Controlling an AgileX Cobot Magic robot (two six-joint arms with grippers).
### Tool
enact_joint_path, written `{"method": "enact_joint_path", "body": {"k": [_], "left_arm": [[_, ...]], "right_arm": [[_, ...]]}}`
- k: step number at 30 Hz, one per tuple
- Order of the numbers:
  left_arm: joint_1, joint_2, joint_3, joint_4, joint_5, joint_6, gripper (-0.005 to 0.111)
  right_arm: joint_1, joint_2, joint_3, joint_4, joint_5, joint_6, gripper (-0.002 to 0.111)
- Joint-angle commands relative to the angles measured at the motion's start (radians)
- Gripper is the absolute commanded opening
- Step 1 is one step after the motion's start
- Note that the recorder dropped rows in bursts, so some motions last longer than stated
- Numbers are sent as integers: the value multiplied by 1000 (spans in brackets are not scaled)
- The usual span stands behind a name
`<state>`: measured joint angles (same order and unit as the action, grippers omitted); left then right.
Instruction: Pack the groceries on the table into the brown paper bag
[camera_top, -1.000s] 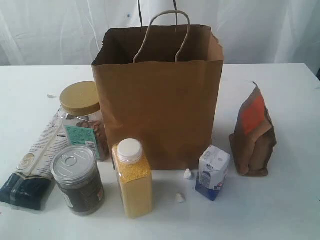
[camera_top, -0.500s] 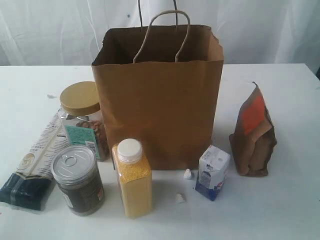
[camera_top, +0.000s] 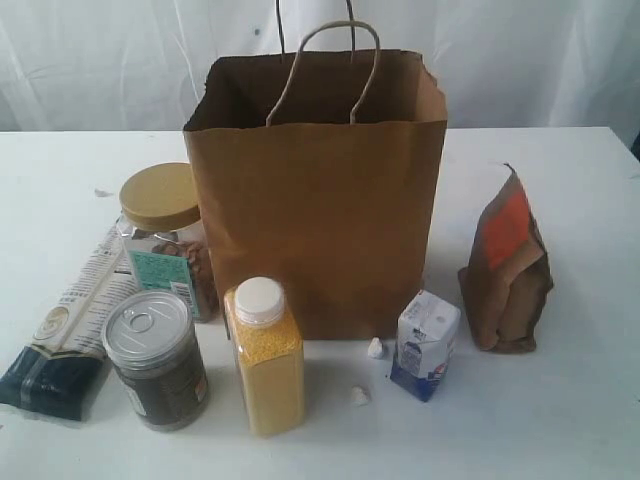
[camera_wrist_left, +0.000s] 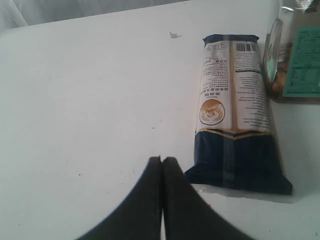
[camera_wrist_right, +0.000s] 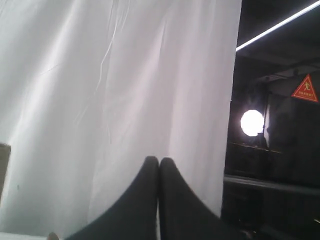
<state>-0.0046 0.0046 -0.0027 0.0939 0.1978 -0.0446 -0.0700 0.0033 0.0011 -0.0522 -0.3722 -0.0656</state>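
Stage: not begun | brown paper bag (camera_top: 320, 220) upright at centre, six groceries (camera_top: 265, 355) outside on worktop (camera_top: 570, 420) | left claw (camera_wrist_left: 161, 162), right claw (camera_wrist_right: 159, 164) clenched (empty)

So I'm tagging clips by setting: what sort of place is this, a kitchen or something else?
Likely a staged lab or workshop bay, not a kitchen: a white table backed by a white curtain, and beyond it a dark hall with a warning sign.

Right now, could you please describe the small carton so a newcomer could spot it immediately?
Find the tall brown paper bag on the table. The carton stands at its front corner nearest the brown pouch. It's the only box, white over blue.
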Motion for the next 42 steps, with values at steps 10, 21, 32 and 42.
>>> {"method": "enact_joint_path", "body": {"k": [10,21,32,42], "left_arm": [[3,-5,3,-3,-4,-3,0],[3,-5,3,-3,-4,-3,0],[3,-5,3,-3,-4,-3,0],[3,-5,3,-3,-4,-3,0]], "right_arm": [[6,52,-195,-189,496,845,0],[82,654,-541,79,1128,66,0],[82,926,-795,194,1499,-90,0],[82,1035,-831,324,869,-195,8]]}}
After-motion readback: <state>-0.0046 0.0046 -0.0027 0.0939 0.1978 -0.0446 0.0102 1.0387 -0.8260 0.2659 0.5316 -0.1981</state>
